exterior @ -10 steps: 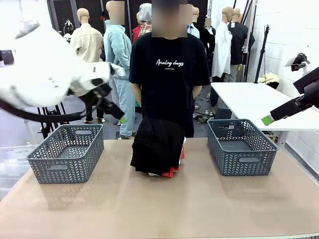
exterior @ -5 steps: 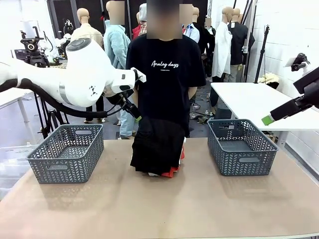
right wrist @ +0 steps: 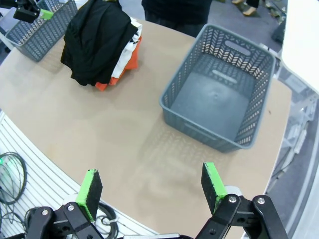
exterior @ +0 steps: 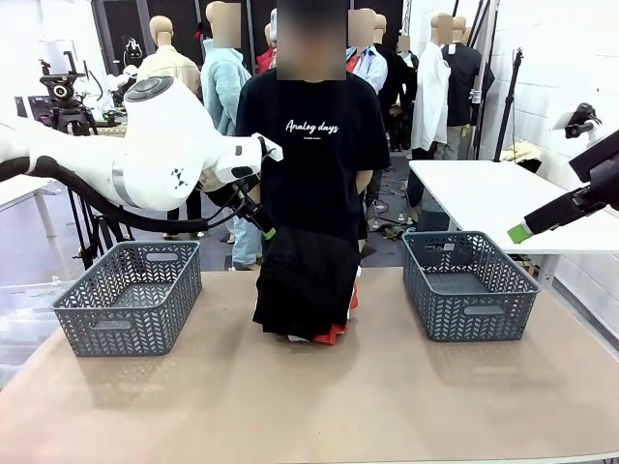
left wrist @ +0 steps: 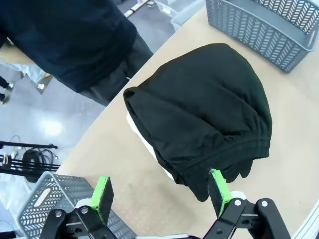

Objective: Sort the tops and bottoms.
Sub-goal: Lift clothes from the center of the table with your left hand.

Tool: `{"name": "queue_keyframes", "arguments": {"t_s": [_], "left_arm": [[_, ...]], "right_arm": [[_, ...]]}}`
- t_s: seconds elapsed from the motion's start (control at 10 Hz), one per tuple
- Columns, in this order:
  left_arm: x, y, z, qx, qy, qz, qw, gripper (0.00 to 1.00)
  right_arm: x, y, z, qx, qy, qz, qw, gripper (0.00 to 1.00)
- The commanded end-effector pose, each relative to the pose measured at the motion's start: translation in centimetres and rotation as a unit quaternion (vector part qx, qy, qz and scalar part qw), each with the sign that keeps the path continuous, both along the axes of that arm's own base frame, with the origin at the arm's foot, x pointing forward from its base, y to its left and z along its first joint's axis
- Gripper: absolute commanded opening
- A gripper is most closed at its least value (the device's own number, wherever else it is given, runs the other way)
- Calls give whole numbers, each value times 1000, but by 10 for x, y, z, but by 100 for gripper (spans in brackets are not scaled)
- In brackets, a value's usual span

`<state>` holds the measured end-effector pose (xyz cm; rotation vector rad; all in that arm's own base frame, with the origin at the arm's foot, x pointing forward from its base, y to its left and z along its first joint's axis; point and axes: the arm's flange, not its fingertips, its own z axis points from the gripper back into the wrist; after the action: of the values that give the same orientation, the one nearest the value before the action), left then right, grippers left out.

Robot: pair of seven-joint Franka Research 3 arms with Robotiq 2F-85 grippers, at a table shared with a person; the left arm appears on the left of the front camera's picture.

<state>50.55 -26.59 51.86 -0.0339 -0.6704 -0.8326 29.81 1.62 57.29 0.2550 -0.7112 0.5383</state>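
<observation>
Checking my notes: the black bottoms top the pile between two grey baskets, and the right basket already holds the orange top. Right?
No: the right basket is empty, as the right wrist view shows. The orange top lies in the pile, under the black bottoms.

1. I see a grey basket (exterior: 126,324) on the left side of the brown worktop (exterior: 319,406).
2. A second grey basket (exterior: 476,317) sits on the right side, well apart from the first.
3. A person (exterior: 311,164) in a black T-shirt stands at the far edge, between them.
4. A white table (exterior: 484,193) stands behind the right basket.
</observation>
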Motion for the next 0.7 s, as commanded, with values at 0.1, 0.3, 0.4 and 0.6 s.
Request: {"name": "queue_keyframes", "arguments": {"t_s": [0.1, 0.3, 0.4, 0.6], "left_arm": [[17, -13, -12, -68, 18, 14, 997, 100], [37, -29, -19, -105, 33, 82, 991, 100], [44, -32, -24, -110, 29, 119, 986, 100], [50, -40, -33, -112, 48, 176, 977, 100]], "right_arm": [[0, 1, -1, 10, 4, 4, 1000, 100], [0, 1, -1, 10, 4, 4, 1000, 100], [0, 1, -1, 10, 4, 4, 1000, 100], [0, 1, -1, 10, 4, 4, 1000, 100]]}}
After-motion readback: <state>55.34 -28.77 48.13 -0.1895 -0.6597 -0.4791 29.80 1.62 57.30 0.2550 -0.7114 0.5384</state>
